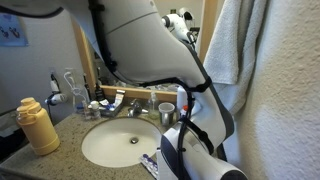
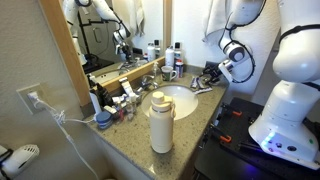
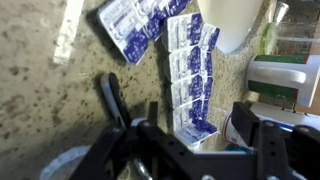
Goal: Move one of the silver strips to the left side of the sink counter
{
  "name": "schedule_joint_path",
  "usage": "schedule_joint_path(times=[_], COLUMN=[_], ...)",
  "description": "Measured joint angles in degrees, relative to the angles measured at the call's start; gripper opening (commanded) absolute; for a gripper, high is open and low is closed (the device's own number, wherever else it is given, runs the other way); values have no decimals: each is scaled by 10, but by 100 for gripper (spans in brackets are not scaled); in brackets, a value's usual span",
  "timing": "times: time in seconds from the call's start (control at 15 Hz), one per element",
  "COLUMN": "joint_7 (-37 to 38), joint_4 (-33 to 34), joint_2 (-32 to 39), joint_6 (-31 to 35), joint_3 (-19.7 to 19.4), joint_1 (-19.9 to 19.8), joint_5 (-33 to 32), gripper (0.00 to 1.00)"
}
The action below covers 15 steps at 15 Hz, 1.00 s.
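Arm [image 1: 140, 35] looms over sink counter [image 1: 68, 128] — yellow bottle [image 1: 38, 128] upright.

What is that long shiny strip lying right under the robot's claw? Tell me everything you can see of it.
The silver strip is narrow, flat foil, silver with blue-purple print, divided into small squarish cells in two rows. It lies flat on the speckled counter, lengthwise between the fingers of the open gripper, not visibly pinched. A second strip lies slanted by its far end.

Bench [image 1: 68, 150] betw. basin [image 1: 120, 145] & yellow bottle [image 1: 38, 125]: bare, open to pass. Behind basin: faucet [image 1: 135, 108], cup [image 1: 165, 108], small bottles [image 2: 97, 100] packed along mirror [image 2: 100, 40], tight. Opp. side of basin from bottle: robot arm [image 1: 190, 140] fills the space by the wall [image 1: 290, 90].
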Motion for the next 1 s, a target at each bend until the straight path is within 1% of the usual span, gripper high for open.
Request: schedule_joint_path(times=[0.33,0.67,0.8,0.87,1.0], joint_7=[2,51,72,82,101], joint_4=[0,11,16,19,22], joint_2=[0,0,0,0,0], joint_6=[0,1,2,2,4], joint_3=[0,2,2,2,2], joint_1=[2,11,15,16,17], joint_5=[7,26,28,28,28], gripper=[100,99,90,89,81])
